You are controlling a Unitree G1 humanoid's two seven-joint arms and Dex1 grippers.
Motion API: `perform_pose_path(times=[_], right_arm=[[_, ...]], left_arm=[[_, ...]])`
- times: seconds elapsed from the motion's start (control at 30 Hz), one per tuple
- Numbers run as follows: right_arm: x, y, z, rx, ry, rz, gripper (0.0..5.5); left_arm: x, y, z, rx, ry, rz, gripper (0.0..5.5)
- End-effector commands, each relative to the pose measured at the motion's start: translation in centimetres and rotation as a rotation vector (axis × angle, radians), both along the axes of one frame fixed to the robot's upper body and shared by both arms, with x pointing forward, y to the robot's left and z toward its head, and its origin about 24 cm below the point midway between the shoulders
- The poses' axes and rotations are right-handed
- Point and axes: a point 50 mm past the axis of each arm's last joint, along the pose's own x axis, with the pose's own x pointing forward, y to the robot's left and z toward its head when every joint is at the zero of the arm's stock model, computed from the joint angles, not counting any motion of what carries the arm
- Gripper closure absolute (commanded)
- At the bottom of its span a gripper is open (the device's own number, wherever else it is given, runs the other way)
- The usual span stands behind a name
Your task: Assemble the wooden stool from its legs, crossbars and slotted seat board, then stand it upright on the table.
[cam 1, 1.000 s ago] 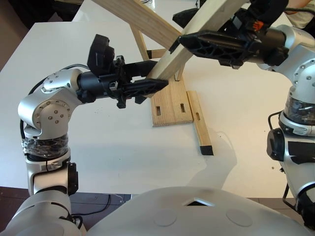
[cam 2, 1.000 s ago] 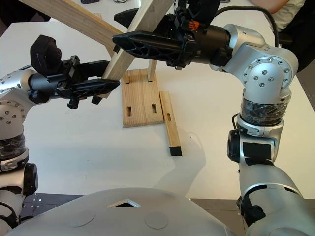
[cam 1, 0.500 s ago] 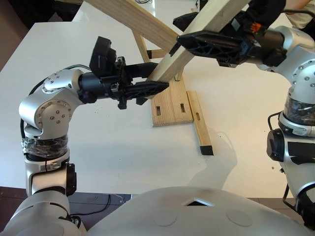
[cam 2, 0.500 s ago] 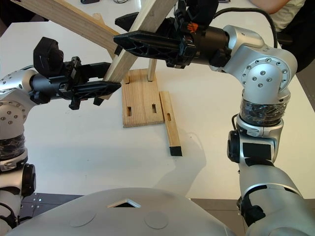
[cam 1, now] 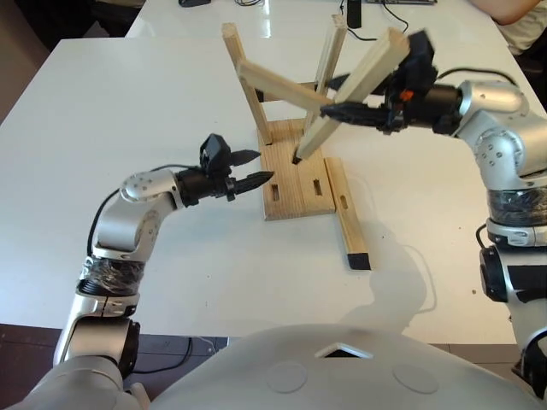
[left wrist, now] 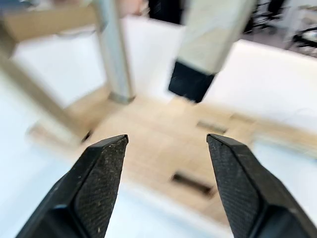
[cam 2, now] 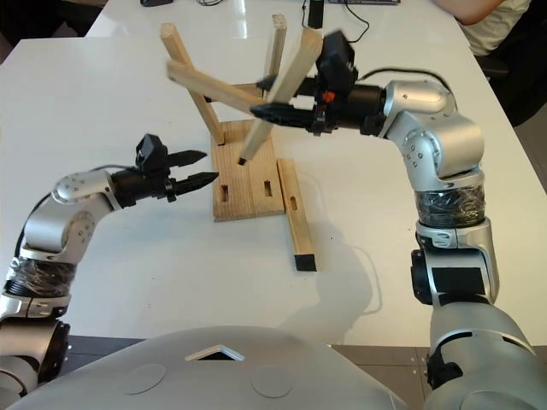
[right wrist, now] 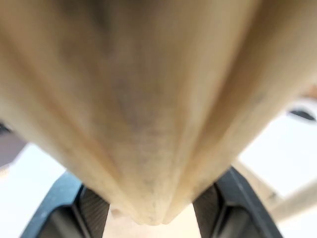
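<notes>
The slotted seat board [cam 1: 291, 190] lies flat on the white table [cam 1: 171, 94]. Two legs [cam 1: 246, 81] joined by a crossbar [cam 1: 278, 83] stand in its far end. My right gripper [cam 1: 335, 96] is shut on another leg [cam 1: 355, 85], held tilted with its black-tipped end [cam 1: 297, 158] just above the board. In the right wrist view that leg [right wrist: 148, 99] lies between the fingers [right wrist: 94, 206]. My left gripper [cam 1: 256, 168] is open and low at the board's left edge, holding nothing. The left wrist view looks across the board [left wrist: 148, 148] at the black tip [left wrist: 190, 82].
A loose wooden leg [cam 1: 344, 209] with a black end lies on the table along the board's right side. Dark devices and cables [cam 1: 355, 10] sit at the table's far edge. A person's arm [cam 1: 513, 8] shows at the far right corner.
The head view has not moved. My left gripper has left the held leg's lower end and dropped beside the board. The held leg's black tip now hangs close over the board.
</notes>
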Motion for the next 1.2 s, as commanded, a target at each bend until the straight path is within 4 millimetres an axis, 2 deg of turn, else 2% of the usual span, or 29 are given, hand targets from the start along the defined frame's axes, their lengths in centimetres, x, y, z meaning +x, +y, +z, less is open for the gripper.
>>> perform_pose_path(times=[0.03,0.13,0.27,0.47,0.63,0.67,0.8,1.03,1.1,1.2], right_arm=[[0.6,-1.1,-1.7,-0.101,-0.037,0.001,3.5],[0.5,-1.0,-2.5,-0.135,-0.031,0.05,3.5],[-0.7,-1.4,-2.7,-0.148,-0.014,0.117,3.5],[-2.8,-2.1,-3.0,-0.195,0.001,0.195,3.5],[-2.9,-2.6,-3.7,-0.216,0.023,0.188,3.5],[-2.8,-2.7,-4.1,-0.22,0.038,0.183,3.5],[-1.7,-3.2,-7.8,-0.245,0.162,0.123,3.5],[-2.4,-2.0,-13.4,-0.296,0.278,0.081,3.5],[-2.3,-1.8,-13.9,-0.315,0.281,0.072,3.5],[-1.5,-1.4,-13.1,-0.328,0.279,0.092,3.5]], left_arm=[[0.6,-0.5,0.0,-0.079,-0.089,0.209,2.56],[1.0,-0.4,1.0,-0.215,-0.139,0.378,2.56],[1.7,0.3,1.6,-0.346,-0.145,0.547,2.56],[1.6,1.3,1.1,-0.369,-0.133,0.645,2.56],[1.9,1.6,1.0,-0.376,-0.135,0.674,2.56],[2.0,1.6,1.0,-0.38,-0.139,0.675,2.56],[2.5,1.7,1.4,-0.403,-0.152,0.677,2.56],[2.9,1.5,1.3,-0.416,-0.148,0.665,2.56],[2.8,1.3,1.2,-0.415,-0.142,0.658,2.56],[2.8,1.0,1.1,-0.423,-0.138,0.653,2.56]])
